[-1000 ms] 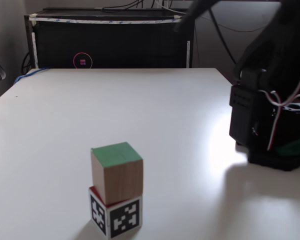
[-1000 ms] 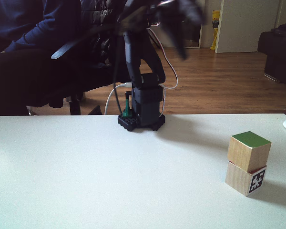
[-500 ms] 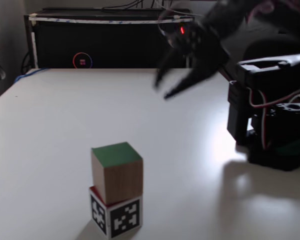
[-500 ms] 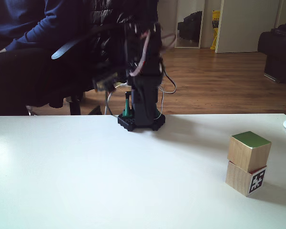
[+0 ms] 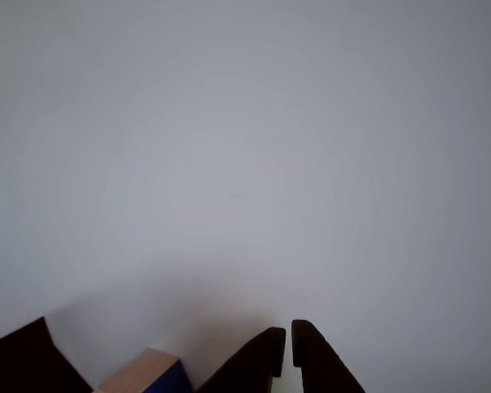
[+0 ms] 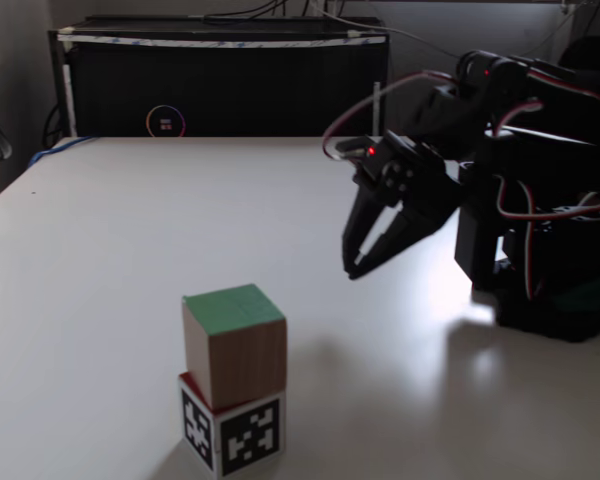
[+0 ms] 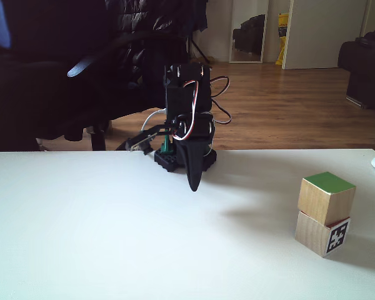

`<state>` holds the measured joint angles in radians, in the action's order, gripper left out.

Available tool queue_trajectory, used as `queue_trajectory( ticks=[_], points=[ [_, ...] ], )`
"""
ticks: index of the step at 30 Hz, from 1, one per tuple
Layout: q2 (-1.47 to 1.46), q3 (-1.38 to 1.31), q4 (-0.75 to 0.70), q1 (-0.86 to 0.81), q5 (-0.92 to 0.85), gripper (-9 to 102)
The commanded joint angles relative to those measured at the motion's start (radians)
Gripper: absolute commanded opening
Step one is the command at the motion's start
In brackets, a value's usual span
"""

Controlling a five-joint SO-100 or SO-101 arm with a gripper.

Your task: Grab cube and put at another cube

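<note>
Two cubes sit stacked on the counter: the green-topped cube rests on another cube. Well apart, the pincer hangs tips-down, nearly closed, holding nothing.

Two low fixed views facing the table from different sides; other view seemingly arm-mounted, looking down
</note>
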<state>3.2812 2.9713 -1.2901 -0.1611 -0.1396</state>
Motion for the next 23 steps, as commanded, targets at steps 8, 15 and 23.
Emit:
queue_trajectory(
  ticks=[8, 15, 23],
  points=[
    [0.008, -0.003, 0.002, -0.083, 0.064, 0],
    [0.008, -0.003, 0.002, -0.078, 0.058, 0],
    [0.008, -0.003, 0.002, -0.089, 0.071, 0]
  ],
)
